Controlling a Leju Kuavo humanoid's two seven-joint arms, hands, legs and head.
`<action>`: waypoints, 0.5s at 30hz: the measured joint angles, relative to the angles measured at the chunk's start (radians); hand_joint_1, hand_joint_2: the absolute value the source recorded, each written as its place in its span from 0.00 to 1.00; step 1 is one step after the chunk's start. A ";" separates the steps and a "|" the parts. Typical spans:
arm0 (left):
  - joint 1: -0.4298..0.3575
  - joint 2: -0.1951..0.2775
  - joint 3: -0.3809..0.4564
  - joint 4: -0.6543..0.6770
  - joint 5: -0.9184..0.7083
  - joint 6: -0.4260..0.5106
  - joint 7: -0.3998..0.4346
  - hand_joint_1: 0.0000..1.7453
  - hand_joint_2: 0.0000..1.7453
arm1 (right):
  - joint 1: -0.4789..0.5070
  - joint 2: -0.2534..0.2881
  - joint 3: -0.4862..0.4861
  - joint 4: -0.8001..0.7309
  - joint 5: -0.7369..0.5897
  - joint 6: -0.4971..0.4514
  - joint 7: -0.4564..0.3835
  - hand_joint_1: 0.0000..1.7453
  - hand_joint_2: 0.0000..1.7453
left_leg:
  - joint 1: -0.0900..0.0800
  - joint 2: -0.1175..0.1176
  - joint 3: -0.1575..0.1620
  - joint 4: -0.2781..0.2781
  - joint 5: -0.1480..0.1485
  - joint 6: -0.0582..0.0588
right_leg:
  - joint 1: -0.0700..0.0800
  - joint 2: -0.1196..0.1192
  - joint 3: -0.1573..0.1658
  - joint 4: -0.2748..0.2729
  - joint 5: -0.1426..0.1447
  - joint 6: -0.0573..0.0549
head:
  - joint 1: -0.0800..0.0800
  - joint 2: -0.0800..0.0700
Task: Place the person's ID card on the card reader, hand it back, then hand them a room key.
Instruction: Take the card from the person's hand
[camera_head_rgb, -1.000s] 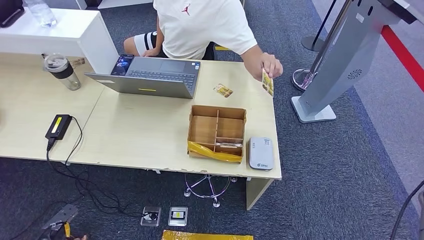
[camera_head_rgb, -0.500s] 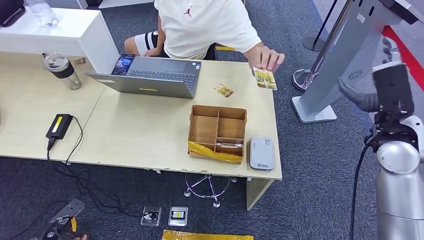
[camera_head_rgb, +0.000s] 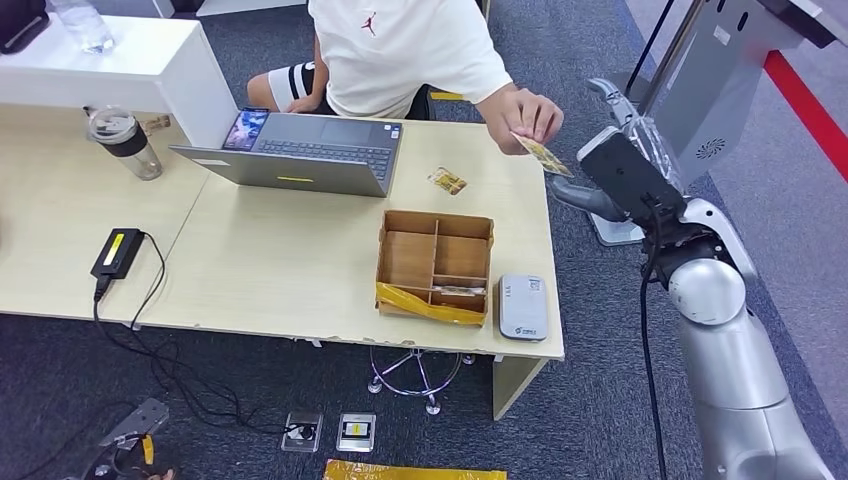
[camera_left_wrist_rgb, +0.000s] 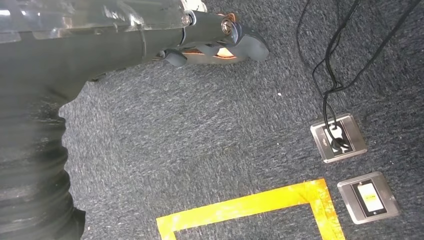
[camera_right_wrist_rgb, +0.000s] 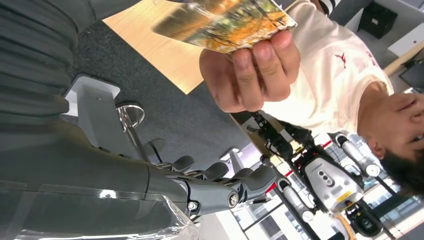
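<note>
A person's hand (camera_head_rgb: 524, 113) holds the yellow-orange ID card (camera_head_rgb: 544, 154) out past the table's far right corner. My right hand (camera_head_rgb: 614, 160) is raised just right of the card, fingers spread, holding nothing and not touching it. In the right wrist view the card (camera_right_wrist_rgb: 226, 19) is pinched by the person's fingers (camera_right_wrist_rgb: 250, 75), apart from my fingers (camera_right_wrist_rgb: 220, 181). The grey-white card reader (camera_head_rgb: 522, 306) lies at the table's front right, beside a compartmented cardboard box (camera_head_rgb: 434, 262). My left hand (camera_left_wrist_rgb: 210, 37) hangs over the carpet, holding nothing.
A second small card (camera_head_rgb: 446, 181) lies on the table (camera_head_rgb: 280, 270) behind the box. A laptop (camera_head_rgb: 300, 152), a tumbler (camera_head_rgb: 125, 143) and a black adapter (camera_head_rgb: 117, 252) sit to the left. A grey kiosk stand (camera_head_rgb: 690, 110) rises right behind my right hand. Floor sockets (camera_left_wrist_rgb: 338, 138) dot the carpet.
My right arm came up into view and swung left toward the card. The person tilted the card and now holds it out toward my right hand.
</note>
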 joint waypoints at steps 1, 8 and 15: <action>0.000 0.000 0.001 0.000 -0.002 0.000 0.000 0.00 1.00 | -0.004 0.005 0.009 0.005 0.006 0.000 0.000 0.00 1.00 | 0.000 0.000 0.000 0.000 0.000 0.000 | 0.000 0.000 0.000 0.000 0.000 0.000 | 0.000 0.000; 0.001 -0.002 0.013 0.000 -0.008 0.005 0.001 0.00 1.00 | -0.039 0.025 0.041 0.054 0.043 -0.031 -0.008 0.00 1.00 | 0.000 0.000 0.000 0.000 0.000 0.000 | 0.000 0.000 0.000 0.000 0.000 0.000 | 0.000 0.000; 0.001 -0.002 0.020 0.000 -0.014 0.007 0.004 0.00 1.00 | -0.054 0.034 0.059 0.090 0.069 -0.053 -0.011 0.09 1.00 | 0.000 0.000 0.000 0.000 0.000 0.000 | 0.000 0.000 0.000 0.000 0.000 0.000 | 0.000 0.000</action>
